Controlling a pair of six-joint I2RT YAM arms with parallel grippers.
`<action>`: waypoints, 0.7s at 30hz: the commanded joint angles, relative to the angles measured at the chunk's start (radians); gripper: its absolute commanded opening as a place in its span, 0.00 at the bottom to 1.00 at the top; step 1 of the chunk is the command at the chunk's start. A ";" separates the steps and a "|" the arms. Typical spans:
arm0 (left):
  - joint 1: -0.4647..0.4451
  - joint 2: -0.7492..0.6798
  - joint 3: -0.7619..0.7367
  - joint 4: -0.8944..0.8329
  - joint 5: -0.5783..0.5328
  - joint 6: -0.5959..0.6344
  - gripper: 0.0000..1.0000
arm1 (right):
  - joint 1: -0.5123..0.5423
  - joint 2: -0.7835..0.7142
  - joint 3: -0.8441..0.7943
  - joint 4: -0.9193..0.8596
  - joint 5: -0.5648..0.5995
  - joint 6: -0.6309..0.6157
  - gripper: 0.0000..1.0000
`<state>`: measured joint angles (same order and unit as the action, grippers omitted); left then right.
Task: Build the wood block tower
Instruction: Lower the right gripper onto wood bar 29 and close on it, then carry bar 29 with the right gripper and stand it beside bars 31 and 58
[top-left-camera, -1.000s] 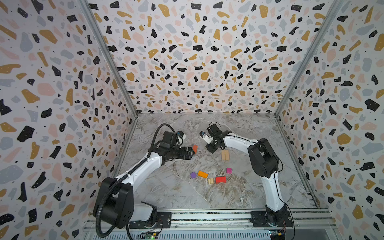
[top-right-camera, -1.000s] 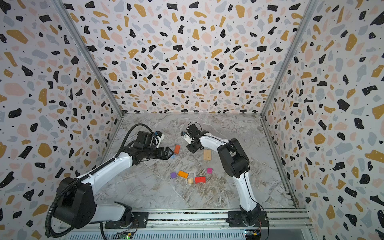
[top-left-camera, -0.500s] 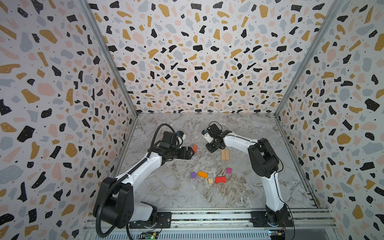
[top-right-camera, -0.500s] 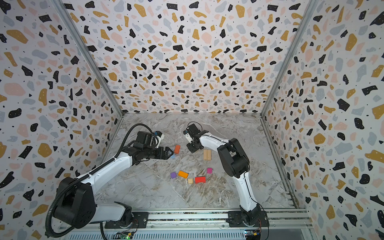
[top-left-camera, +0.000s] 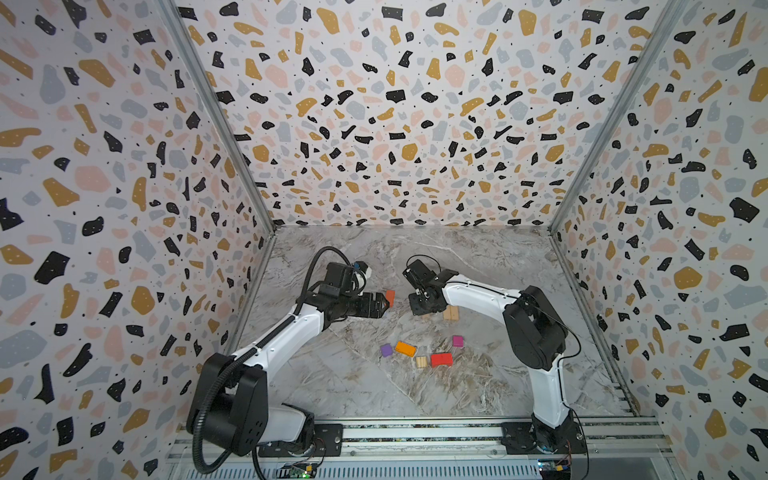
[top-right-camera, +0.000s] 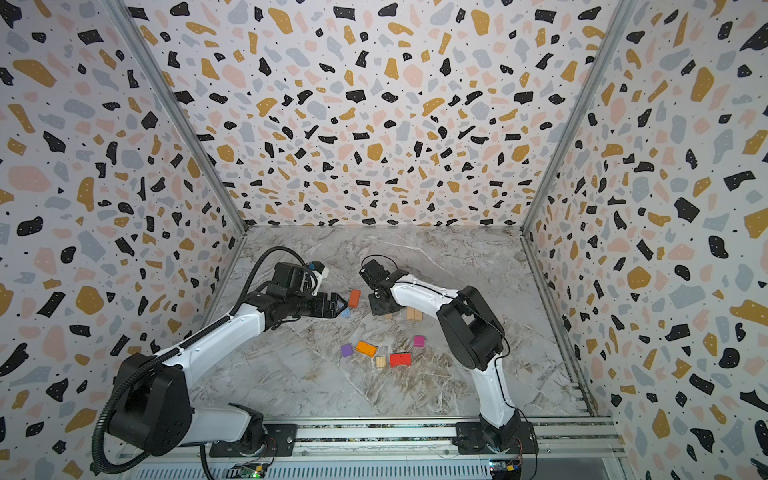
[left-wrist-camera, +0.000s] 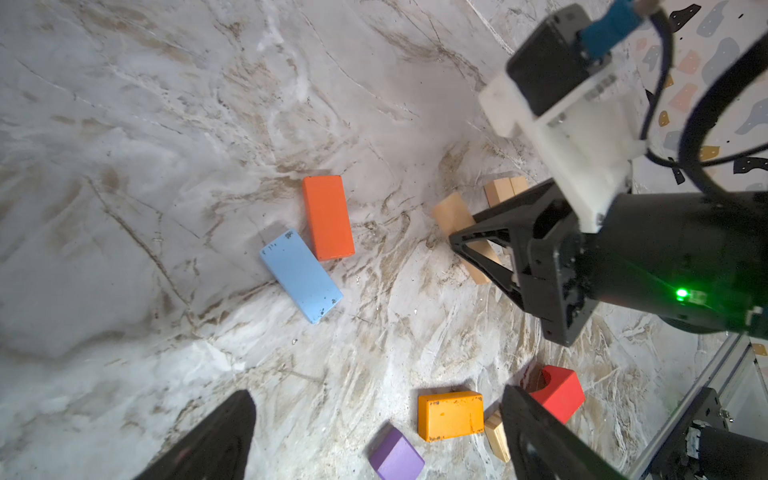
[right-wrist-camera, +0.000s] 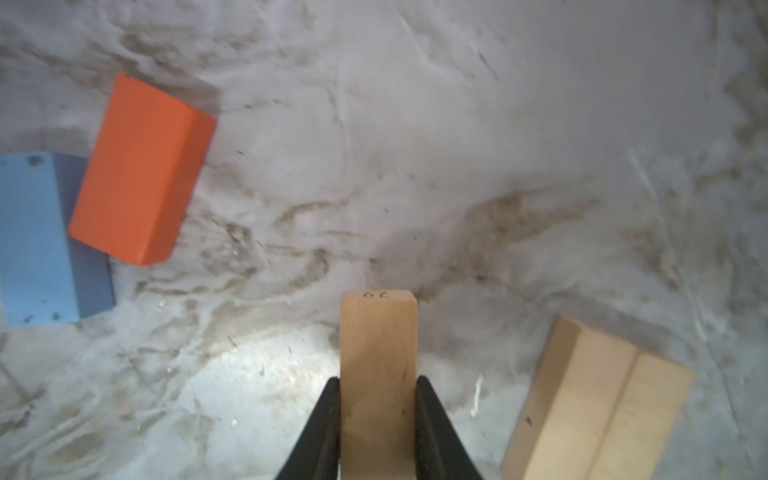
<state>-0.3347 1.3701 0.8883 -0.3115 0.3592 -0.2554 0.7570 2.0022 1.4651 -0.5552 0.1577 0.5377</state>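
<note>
Two robot arms (top-left-camera: 286, 332) reach over the marble table (top-left-camera: 478, 257). The tower is not built yet: its blocks (top-right-camera: 400, 360) lie unstacked on the table. The left gripper (left-wrist-camera: 378, 395) is wide open and holds nothing. The right gripper (right-wrist-camera: 377, 380) squeezes a tan plank (right-wrist-camera: 377, 332). Two more planks (right-wrist-camera: 598, 399) lie just beside it. Between the grippers a blue block (left-wrist-camera: 301, 274) touches an orange block (left-wrist-camera: 328, 216). By the left gripper's fingers (left-wrist-camera: 536, 436) sit a yellow block (left-wrist-camera: 451, 415), a red block (left-wrist-camera: 559, 390) and a purple cube (left-wrist-camera: 397, 459).

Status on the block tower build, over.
Left gripper open, empty, by blue block and orange block. Right gripper shut on tan plank. Nothing stacked yet. Plank pair lies close beside the held one.
</note>
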 joint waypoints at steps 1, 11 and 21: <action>0.008 0.004 -0.014 0.027 0.009 -0.007 0.93 | -0.011 -0.112 -0.077 0.058 0.056 0.131 0.21; 0.007 0.016 -0.014 0.027 0.004 -0.007 0.93 | -0.028 -0.100 -0.100 0.064 0.069 0.145 0.21; 0.006 0.020 -0.014 0.024 -0.004 -0.004 0.92 | -0.030 -0.082 -0.104 0.076 0.062 0.149 0.21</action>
<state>-0.3347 1.3865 0.8833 -0.3119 0.3580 -0.2577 0.7292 1.9137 1.3563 -0.4702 0.2031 0.6727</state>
